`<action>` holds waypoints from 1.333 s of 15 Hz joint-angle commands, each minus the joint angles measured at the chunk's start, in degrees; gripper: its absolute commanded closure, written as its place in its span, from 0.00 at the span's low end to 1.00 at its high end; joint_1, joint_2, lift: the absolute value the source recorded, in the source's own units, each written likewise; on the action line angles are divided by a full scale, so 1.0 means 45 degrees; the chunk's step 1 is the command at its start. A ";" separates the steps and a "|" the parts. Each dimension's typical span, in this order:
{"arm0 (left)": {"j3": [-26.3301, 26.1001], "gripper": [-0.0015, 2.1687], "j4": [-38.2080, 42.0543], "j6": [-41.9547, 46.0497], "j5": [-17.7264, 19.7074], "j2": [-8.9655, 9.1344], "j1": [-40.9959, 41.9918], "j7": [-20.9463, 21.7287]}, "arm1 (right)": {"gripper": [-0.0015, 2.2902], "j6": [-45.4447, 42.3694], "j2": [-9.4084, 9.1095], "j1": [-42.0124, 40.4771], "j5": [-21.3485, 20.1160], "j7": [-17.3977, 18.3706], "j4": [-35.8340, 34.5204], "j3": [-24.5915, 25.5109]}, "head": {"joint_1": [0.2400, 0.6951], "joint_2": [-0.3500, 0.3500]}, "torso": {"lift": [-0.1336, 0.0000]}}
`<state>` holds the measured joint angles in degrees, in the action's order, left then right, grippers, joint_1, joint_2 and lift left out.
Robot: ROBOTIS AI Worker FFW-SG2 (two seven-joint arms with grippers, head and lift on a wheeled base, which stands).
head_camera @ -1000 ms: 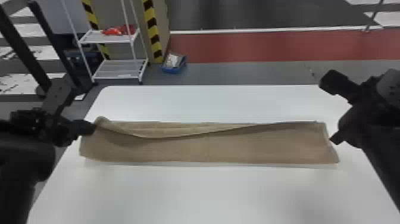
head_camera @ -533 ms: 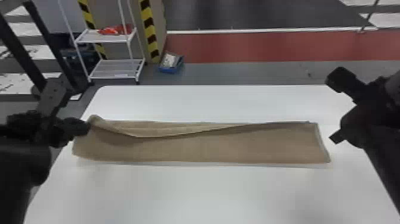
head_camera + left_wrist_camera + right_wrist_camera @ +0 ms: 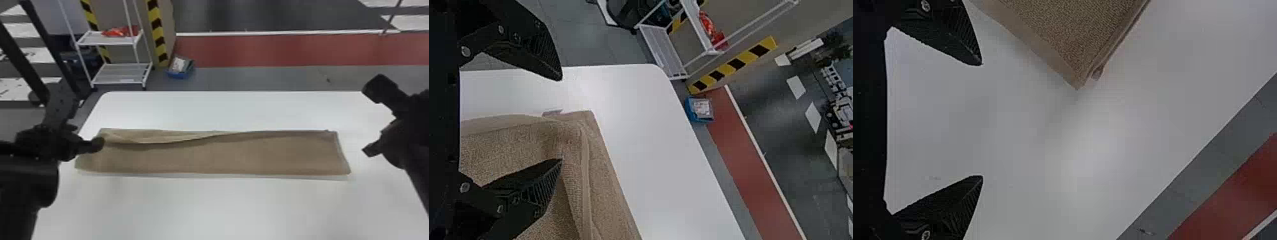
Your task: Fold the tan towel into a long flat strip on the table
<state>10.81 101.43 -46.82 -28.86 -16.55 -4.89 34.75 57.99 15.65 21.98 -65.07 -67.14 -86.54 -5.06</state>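
The tan towel [image 3: 223, 159] lies across the white table [image 3: 223, 210] as a long strip, mostly flat and plain brown, its far side lifting into a slack, wavy fold towards the left. Over at the left end, the left gripper [image 3: 89, 143] gapes wide; beyond the right end, the right gripper [image 3: 372, 119] is spread wide too. A little under-layer peeks out by one right-end corner.

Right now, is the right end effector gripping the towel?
No, the right end effector is open in the right wrist view, and the towel lies outside the gap between its fingers.
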 commanded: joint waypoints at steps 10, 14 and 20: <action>-0.0175 0.04 0.0253 0.0373 0.2565 0.0474 0.0636 -0.0828 | 0.03 0.0699 -0.0156 -0.2696 0.8660 0.4041 -0.3269 0.7531 | 1.00 0.35 | 0.08; -0.0839 0.04 -0.0470 0.0373 0.2194 0.0455 0.0109 -0.1043 | 0.03 0.1011 -0.0117 -0.3302 0.8894 0.3943 -0.4304 0.7921 | 1.00 0.28 | 0.08; -0.1522 0.05 -0.3341 0.1350 0.1764 0.0474 -0.1649 -0.2605 | 0.03 0.1168 -0.0156 -0.3223 0.8953 0.3943 -0.4284 0.7765 | 1.00 0.29 | 0.08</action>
<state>4.21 89.31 -42.67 -21.49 -14.54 -10.45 24.60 63.13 15.07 7.38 -24.78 -49.39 -105.82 30.05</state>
